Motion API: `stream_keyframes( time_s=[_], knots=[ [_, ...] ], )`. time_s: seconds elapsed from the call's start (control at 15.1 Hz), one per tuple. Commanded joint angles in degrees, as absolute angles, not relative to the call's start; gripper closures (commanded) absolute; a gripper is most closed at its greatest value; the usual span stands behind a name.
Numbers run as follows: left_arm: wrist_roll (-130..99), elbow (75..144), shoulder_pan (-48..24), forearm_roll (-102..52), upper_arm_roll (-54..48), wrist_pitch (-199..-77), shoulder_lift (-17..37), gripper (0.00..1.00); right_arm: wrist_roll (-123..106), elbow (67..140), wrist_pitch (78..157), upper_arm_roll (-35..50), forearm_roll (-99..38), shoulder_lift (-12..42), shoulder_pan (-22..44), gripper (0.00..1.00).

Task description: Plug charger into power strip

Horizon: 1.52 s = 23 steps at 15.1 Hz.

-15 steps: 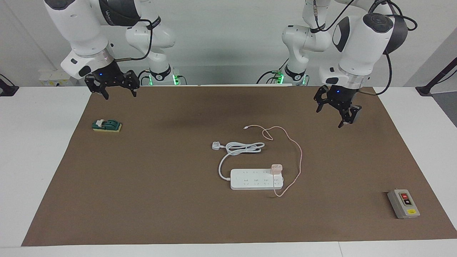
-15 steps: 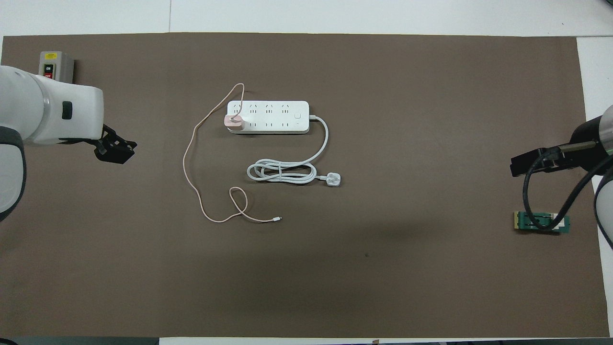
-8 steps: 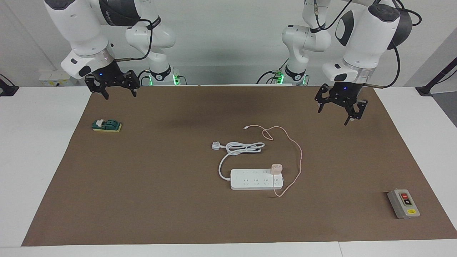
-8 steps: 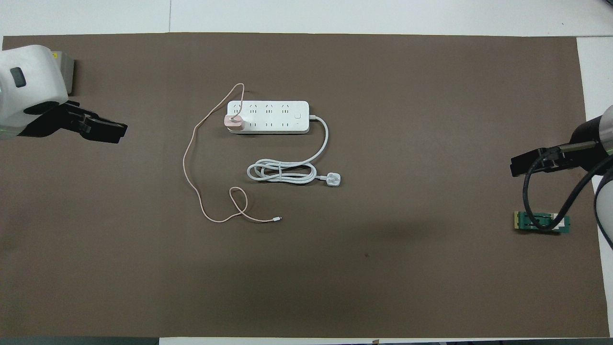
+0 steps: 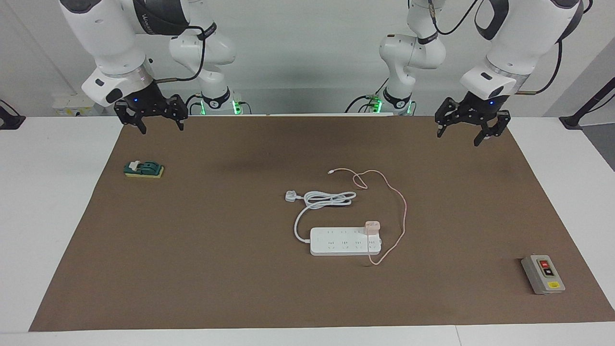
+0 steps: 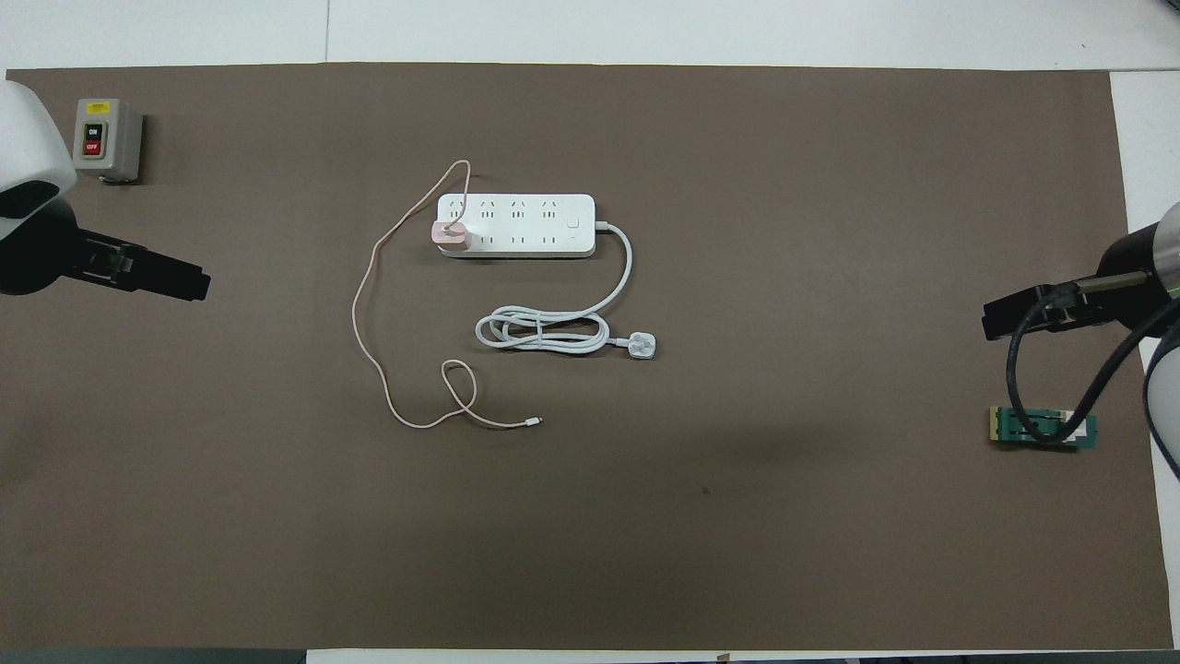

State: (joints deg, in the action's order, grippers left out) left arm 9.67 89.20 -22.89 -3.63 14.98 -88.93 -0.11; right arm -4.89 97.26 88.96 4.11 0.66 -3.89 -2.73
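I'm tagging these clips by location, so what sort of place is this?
Most likely a robotics lab test bench: a brown mat over a white table, with scattered electrical practice items, namely a power strip with a charger on it and a grey switch box.

The counter is carrying a brown mat, lying flat beneath the left end effector and right end effector.

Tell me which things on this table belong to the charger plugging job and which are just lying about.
Part of the job:
- charger, seated on the power strip
- power strip

Just lying about:
- grey button box, at the left arm's end
- green block, at the right arm's end
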Motion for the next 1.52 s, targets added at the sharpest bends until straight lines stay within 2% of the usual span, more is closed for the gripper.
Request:
stream_keyframes(
  time_s=[0.0,0.46,1.06,1.46],
  knots=[
    [6.4,84.0,-21.6,-3.2,14.9,-83.2,2.3,0.00,-4.6,97.6,88.5,4.7,-0.2,-4.6,-3.7,0.00],
    [5.5,83.9,-20.1,-3.2,16.8,-81.4,0.8,0.00,-4.6,97.6,88.5,4.7,-0.2,-4.6,-3.7,0.00],
    [6.2,86.2,-18.6,-3.0,17.2,-88.2,0.0,0.00,-4.6,97.6,88.5,4.7,-0.2,-4.6,-3.7,0.00],
    [5.9,93.8,-21.2,0.0,16.3,-87.9,-3.3,0.00,-4.6,97.6,88.5,4.7,-0.2,-4.6,-3.7,0.00]
  ],
)
